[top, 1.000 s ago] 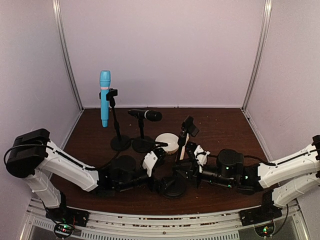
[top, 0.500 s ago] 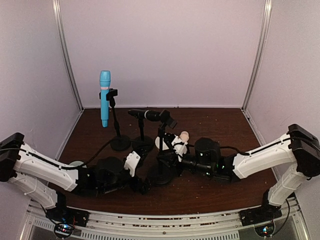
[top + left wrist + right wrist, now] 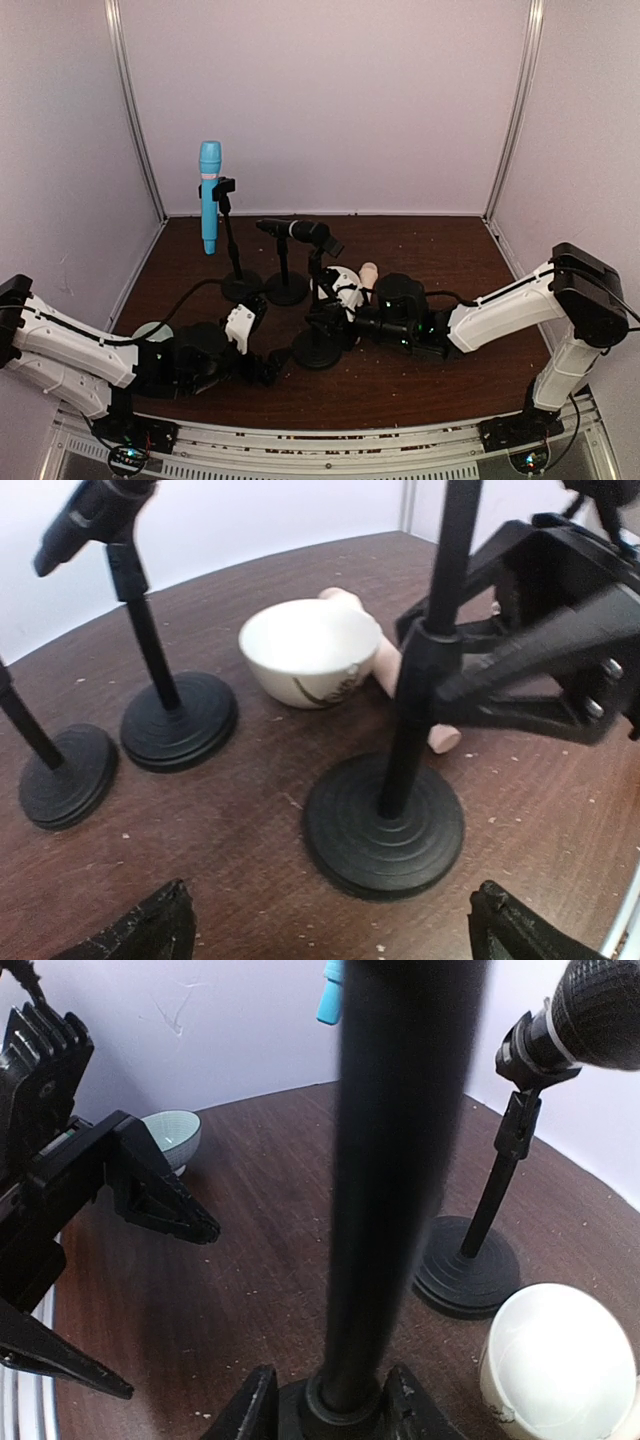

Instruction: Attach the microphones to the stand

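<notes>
The light blue microphone [image 3: 209,195] stands upright in the clip of the tall stand at the back left. On a short stand [image 3: 287,288] beside it rests the black microphone [image 3: 295,230]. A third stand [image 3: 320,345] with nothing in its clip is in front of them. My right gripper [image 3: 335,312] has its jaws narrowly open round this stand's pole [image 3: 350,1260], low down. The cream-pink microphone [image 3: 385,665] lies flat on the table behind that pole. My left gripper [image 3: 268,368] is wide open and holds nothing, just left of the stand's base [image 3: 385,825].
A white bowl [image 3: 310,650] sits on the table against the cream-pink microphone. A pale teal bowl [image 3: 150,330] sits at the left behind my left arm. The round bases of the two back stands [image 3: 180,720] are close together. White walls enclose the table.
My right gripper slid the third stand left and back, then loosened round its pole. My left gripper drew back to the left and opened fully.
</notes>
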`<state>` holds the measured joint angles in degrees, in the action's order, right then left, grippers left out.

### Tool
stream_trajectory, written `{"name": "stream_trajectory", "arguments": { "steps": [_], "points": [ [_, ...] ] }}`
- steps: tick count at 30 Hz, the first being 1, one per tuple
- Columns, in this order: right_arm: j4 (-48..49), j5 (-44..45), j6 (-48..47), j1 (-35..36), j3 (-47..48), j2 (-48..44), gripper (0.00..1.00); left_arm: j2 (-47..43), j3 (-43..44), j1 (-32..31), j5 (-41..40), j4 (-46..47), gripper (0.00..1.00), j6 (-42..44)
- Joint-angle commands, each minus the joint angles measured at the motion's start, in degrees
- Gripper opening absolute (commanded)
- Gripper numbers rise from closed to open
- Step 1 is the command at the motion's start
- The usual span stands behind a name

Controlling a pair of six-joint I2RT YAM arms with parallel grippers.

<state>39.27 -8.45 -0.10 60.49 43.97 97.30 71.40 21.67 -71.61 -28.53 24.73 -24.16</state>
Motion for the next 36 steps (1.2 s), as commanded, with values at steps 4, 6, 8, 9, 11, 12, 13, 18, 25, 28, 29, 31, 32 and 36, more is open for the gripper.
{"name": "stream_trajectory", "arguments": {
  "steps": [4, 6, 8, 9, 11, 12, 13, 18, 25, 28, 29, 31, 32, 36],
  "points": [
    [-5.09, -3.81, 1.45, 0.04, -2.35, -8.2, 0.53, -2.74, 4.33, 0.25, -11.21, -10.21, 0.98, -1.08],
    [-7.49, -3.04, 2.46, -0.01, -4.4, -11.29, 0.55, -3.57, 3.9, 0.25, -12.95, -10.17, 0.98, -0.97],
    [-10.64, 0.8, 4.15, 0.02, -5.68, -13.76, 0.55, -3.81, 3.72, 0.25, -16.23, -11.13, 0.98, -1.54],
    [-13.03, 4.09, 6.22, 0.01, -5.64, -14.58, 0.56, -3.56, 3.94, 0.25, -17.94, -11.64, 0.98, -1.4],
    [-19.07, 9.57, 9.81, -0.03, -4.72, -15.1, 0.56, -2.59, 3.96, 0.25, -21.5, -11.05, 0.98, -1.69],
    [-20.15, 11.1, 11.23, -0.03, -4.61, -15.06, 0.56, -2.01, 3.66, 0.26, -23.44, -10.22, 0.98, -2.62],
    [-20.45, 13.08, 13.04, -0.09, -4.9, -14.9, 0.56, -1.48, 3.38, 0.25, -24.96, -9.73, 0.98, -3.89],
    [-29.68, 24.73, 22.79, -0.43, -2.26, -11.36, 0.56, 0.22, 4.26, 0.31, -24.69, -9.67, 0.98, -4.77],
    [-51.07, 28.27, 34.01, -2.56, 12.86, 0.43, 0.56, 2.45, 9.02, 0.25, -22.94, -18.3, 0.98, -6.71],
    [-53.1, 24.55, 36.52, -3.58, 16.34, 3.32, 0.56, 2.69, 9.02, 0.29, -20.51, -19.13, 0.97, -8.01],
    [-53.66, 24.31, 37.64, -3.96, 17.01, 3.89, 0.56, 2.77, 8.7, 0.25, -20.03, -19.03, 0.97, -8.44],
    [-55.06, 24.25, 39.54, -5.01, 18.18, 4.85, 0.56, 2.82, 8.32, 0.25, -19.42, -19.18, 0.97, -9.35],
    [-55.43, 24.27, 40.42, -5.57, 18.69, 5.42, 0.56, 2.74, 8.07, 0.25, -19.23, -19.3, 0.97, -9.53],
    [-60.02, 24.61, 42.05, -6.3, 22.47, 8.77, 0.57, 1.58, 7.16, 0.25, -18.59, -19.78, 0.97, -10.46]
  ]
}}
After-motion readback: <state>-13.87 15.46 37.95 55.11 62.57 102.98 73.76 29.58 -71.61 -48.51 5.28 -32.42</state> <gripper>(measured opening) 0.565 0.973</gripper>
